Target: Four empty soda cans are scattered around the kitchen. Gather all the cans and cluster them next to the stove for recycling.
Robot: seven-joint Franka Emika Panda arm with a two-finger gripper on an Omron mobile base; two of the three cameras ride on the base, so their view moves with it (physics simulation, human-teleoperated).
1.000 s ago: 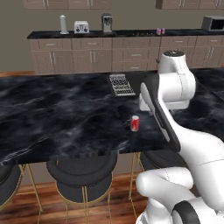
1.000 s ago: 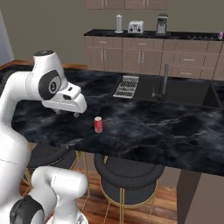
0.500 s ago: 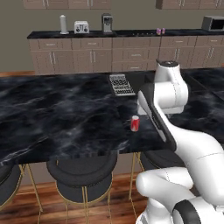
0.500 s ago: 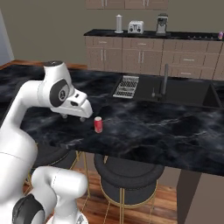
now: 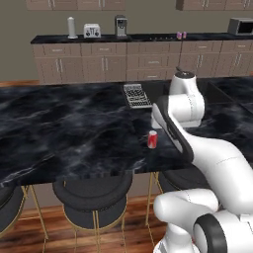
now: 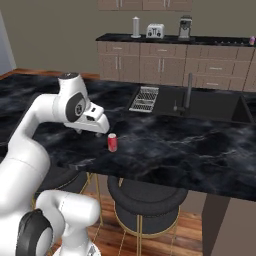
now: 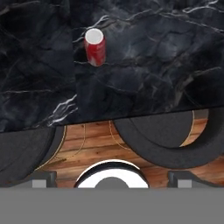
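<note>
red can standing alone on the island as the open gripper hangs beside it

the red soda can (image 5: 152, 139) is standing upright on the black marble island counter (image 5: 69, 133), close to the counter's front edge, and everything here is being placed from that can. in the right base view the can (image 6: 112, 142) is sitting just beyond and below the white hand, with the gripper (image 6: 90, 134) hanging a little to the can's left, near it but not touching. in the hand view the can (image 7: 95, 46) is showing its silver top and red side, with dark marble all round it and nothing touching it. the two dark fingertips (image 7: 40, 180) are sitting far apart at the bottom of that view, so the jaws are standing wide open with nothing between them.

behind the can, further across the island, a small grey drying rack (image 5: 136, 95) is lying flat on the marble. beyond the can and to its right in the right base view, a sink (image 6: 210, 106) with a dark tap (image 6: 187, 92) is set into the counter. below the can, under the counter's front edge, round black stools (image 5: 92, 196) on thin gold legs are standing on the wooden floor.

far behind the can, on the back wall counter, two small purple cans (image 5: 181, 35) are standing side by side, just beside the black stove (image 5: 157, 36). along the same back counter, well to the left of the red can, a tall white canister (image 5: 72, 27), a toaster (image 5: 92, 30) and a coffee machine (image 5: 120, 25) are standing in a row.
</note>
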